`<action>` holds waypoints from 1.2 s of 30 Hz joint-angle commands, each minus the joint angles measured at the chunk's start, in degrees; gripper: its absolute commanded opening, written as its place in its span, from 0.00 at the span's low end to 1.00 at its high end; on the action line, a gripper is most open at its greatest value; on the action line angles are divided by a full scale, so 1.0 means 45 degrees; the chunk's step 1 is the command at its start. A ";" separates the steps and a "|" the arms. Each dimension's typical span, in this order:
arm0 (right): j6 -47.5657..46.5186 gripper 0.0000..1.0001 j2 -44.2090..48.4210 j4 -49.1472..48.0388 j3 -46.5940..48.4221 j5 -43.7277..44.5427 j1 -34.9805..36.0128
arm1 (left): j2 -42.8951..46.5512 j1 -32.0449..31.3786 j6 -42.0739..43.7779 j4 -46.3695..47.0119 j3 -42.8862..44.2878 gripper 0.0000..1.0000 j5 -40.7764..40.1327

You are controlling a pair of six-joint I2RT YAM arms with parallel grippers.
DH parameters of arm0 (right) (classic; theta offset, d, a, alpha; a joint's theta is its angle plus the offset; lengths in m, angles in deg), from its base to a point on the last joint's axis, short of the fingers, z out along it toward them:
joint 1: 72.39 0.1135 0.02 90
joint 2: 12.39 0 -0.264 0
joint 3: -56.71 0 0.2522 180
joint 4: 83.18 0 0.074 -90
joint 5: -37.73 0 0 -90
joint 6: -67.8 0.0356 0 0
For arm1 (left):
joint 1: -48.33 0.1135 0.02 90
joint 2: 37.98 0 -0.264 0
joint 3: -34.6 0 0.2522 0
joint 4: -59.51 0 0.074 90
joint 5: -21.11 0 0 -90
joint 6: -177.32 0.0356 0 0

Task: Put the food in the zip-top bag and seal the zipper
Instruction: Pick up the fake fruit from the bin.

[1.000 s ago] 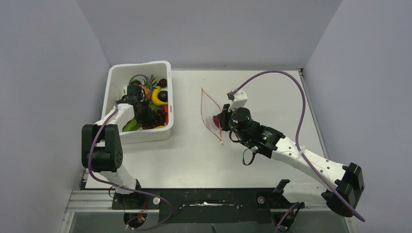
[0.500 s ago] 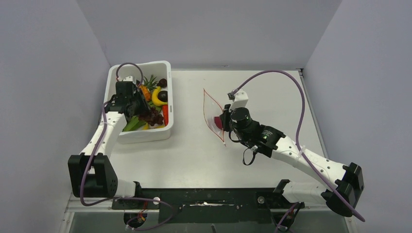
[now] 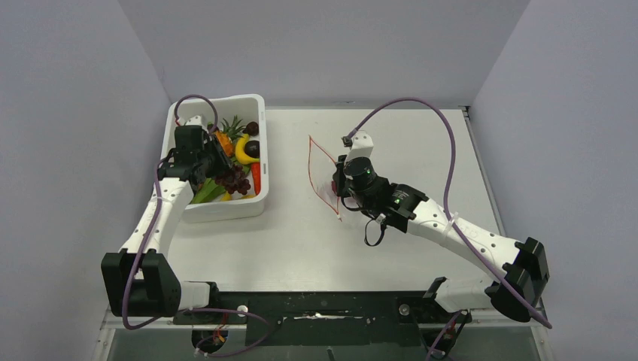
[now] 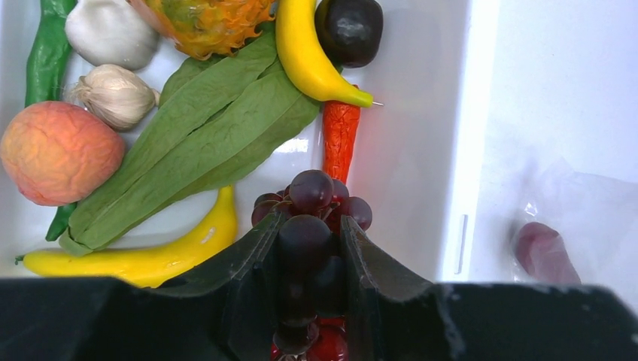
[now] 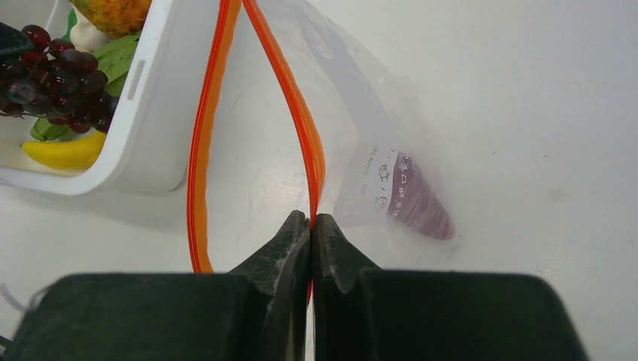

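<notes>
My left claw (image 4: pixel 307 239) is clamped on the dark grapes (image 4: pixel 311 191) over the white tub (image 4: pixel 410 143), while my right claw (image 5: pixel 311 222) pinches the orange zipper (image 5: pixel 290 94) of the zip-top bag (image 5: pixel 369 113), its mouth gaping beside that tub.

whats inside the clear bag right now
In the bag, one dark purple-red piece lies near its closed end, blurred by plastic, kind unclear. The right gripper hides a little of it.

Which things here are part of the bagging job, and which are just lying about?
Job:
zip-top bag, zipper, grapes, banana, red chili, peach, purple piece already bagged.

Lying about:
white tub holding the food, purple cables.
</notes>
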 commanded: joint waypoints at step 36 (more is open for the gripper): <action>0.1933 0.00 -0.1489 -0.1033 0.1724 -0.1049 0.0068 | 0.3269 -0.1030 -0.3672 0.2764 0.2516 0.16 0.6754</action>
